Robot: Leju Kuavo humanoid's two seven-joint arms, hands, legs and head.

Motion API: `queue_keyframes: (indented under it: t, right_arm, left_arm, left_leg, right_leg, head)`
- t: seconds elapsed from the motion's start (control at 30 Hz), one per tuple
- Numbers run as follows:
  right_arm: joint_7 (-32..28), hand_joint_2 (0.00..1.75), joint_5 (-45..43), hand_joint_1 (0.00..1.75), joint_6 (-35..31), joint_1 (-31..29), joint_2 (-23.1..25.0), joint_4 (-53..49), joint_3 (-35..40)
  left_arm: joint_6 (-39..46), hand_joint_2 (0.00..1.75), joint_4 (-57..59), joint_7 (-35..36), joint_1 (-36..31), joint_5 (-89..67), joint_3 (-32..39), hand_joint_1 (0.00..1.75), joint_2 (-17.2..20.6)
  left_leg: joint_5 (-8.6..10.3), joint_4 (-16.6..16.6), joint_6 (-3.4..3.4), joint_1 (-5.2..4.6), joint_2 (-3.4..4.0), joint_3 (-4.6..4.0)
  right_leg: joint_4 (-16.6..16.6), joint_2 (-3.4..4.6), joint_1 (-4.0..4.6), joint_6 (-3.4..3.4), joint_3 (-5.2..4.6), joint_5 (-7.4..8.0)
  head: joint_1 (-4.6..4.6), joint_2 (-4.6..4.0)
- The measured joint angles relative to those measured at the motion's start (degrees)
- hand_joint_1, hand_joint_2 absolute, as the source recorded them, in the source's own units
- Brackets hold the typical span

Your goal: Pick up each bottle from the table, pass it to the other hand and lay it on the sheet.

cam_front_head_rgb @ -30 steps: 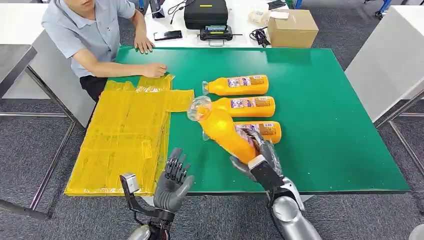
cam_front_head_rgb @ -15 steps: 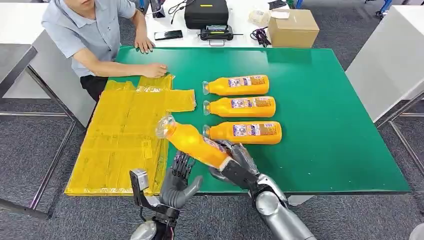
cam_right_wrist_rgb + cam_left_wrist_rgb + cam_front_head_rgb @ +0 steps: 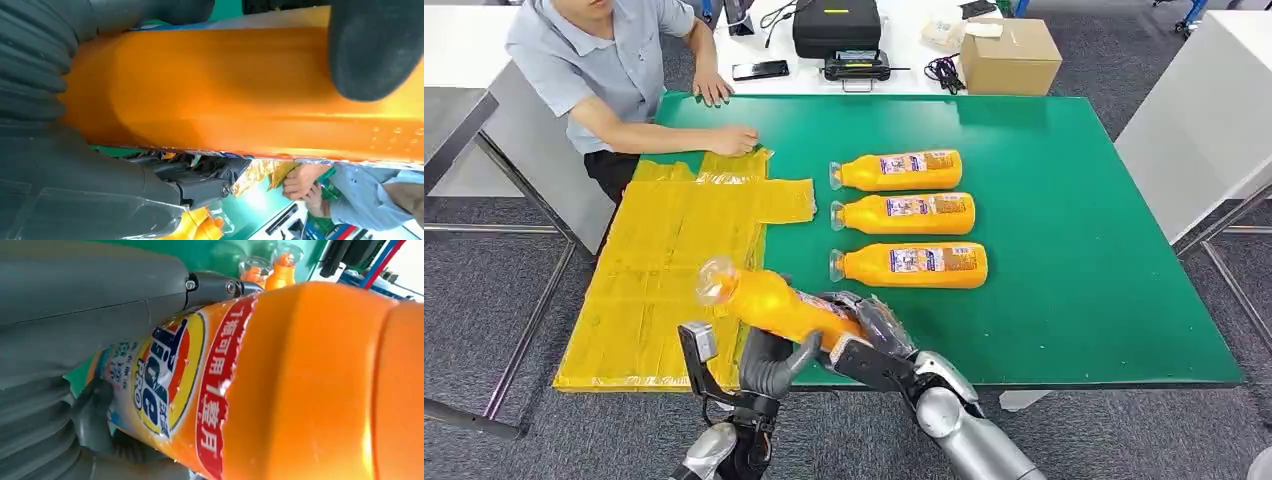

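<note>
An orange bottle (image 3: pixel 769 300) with a clear cap end hangs tilted over the front edge of the green table (image 3: pixel 1074 250), its cap over the yellow sheet (image 3: pixel 674 260). My right hand (image 3: pixel 869 335) grips its base end. My left hand (image 3: pixel 769 368) is open beneath it near the middle. In the left wrist view the thumb (image 3: pixel 75 315) lies along the labelled bottle (image 3: pixel 300 380), with a dark finger under it. The right wrist view has the bottle (image 3: pixel 225 90) held close in that hand (image 3: pixel 50 165). Three more orange bottles (image 3: pixel 896 170) (image 3: pixel 904 213) (image 3: pixel 911 265) lie in a row on the table.
A person (image 3: pixel 614 60) sits at the far left corner with a hand resting on the sheet's far edge. Behind the green table stand a cardboard box (image 3: pixel 1009 55) and a black case (image 3: pixel 834 25). The sheet overhangs the table's left side.
My right hand has carried the bottle left and down toward me. My left hand, open with fingers up a second ago, is still open, now beneath the bottle.
</note>
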Motion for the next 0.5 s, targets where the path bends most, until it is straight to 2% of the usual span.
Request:
queue_keyframes:
  t: [0.2,0.23,0.27,0.3,0.33,0.37,0.4,0.5]
  right_arm:
    - [0.06,1.75,0.35,1.75,-0.54,-0.22,0.15,-0.02,1.31]
    - [0.11,1.75,0.16,1.75,-0.57,-0.31,0.15,-0.02,1.38]
    - [0.11,1.75,0.00,1.55,-0.61,-0.34,0.15,-0.02,1.38]
    - [0.13,1.75,-0.15,1.34,-0.61,-0.38,0.15,-0.02,1.40]
    - [0.18,1.75,-0.28,1.34,-0.61,-0.41,0.17,-0.02,1.42]
    - [0.20,1.75,-0.44,0.61,-0.61,-0.46,0.17,-0.02,1.42]
    - [0.20,1.75,-0.57,0.00,-0.59,-0.56,0.20,-0.02,1.44]
    - [0.20,1.75,-0.66,0.00,-0.50,-0.72,0.37,-0.02,1.53]
  left_arm:
    - [-3.12,1.75,-1.68,1.29,0.56,4.11,1.53,0.00,-0.20]
    - [-3.52,1.75,-2.21,1.29,0.77,4.28,1.62,0.21,-0.20]
    - [-3.76,1.75,-2.69,1.29,0.96,4.39,1.68,1.68,-0.20]
    - [-3.93,1.75,-3.06,1.29,1.13,4.48,1.79,1.75,-0.20]
    - [-4.15,1.75,-3.48,1.29,1.39,4.46,1.92,1.75,-0.17]
    - [-4.43,1.75,-3.91,1.25,1.63,4.31,2.01,1.75,-0.17]
    - [-4.63,1.75,-4.26,1.01,1.84,4.00,2.10,1.75,-0.17]
    - [-4.96,1.75,-4.77,0.04,2.04,2.99,2.49,1.75,-0.15]
  left_leg:
    - [0.00,0.00,0.00,0.00,0.00,0.00]
    - [0.00,0.00,0.00,0.00,0.00,0.00]
    - [0.00,0.00,0.00,0.00,-0.01,0.00]
    - [0.00,0.00,0.00,0.00,-0.01,0.00]
    - [0.00,0.00,0.00,0.00,-0.01,0.00]
    - [0.00,0.00,0.00,0.00,0.00,0.00]
    - [0.00,0.00,0.00,0.00,0.01,0.00]
    - [0.00,0.00,0.00,0.00,-0.01,0.00]
  right_leg:
    - [0.00,0.00,0.00,0.00,0.00,0.00]
    - [0.00,0.00,0.00,0.00,0.00,0.00]
    - [0.00,-0.01,0.00,0.00,0.00,0.00]
    - [0.00,-0.01,0.00,0.00,0.00,0.00]
    - [0.00,-0.01,0.00,0.00,0.00,0.00]
    - [0.00,0.00,0.00,0.00,-0.01,0.00]
    - [0.00,0.00,0.00,0.00,-0.01,0.00]
    - [0.00,-0.01,0.00,0.00,-0.01,0.00]
  head:
    - [-0.02,0.00]
    - [-0.02,0.00]
    - [0.00,0.00]
    - [-0.02,0.00]
    - [-0.02,0.00]
    - [-0.02,0.00]
    - [-0.02,0.00]
    - [-0.02,0.00]
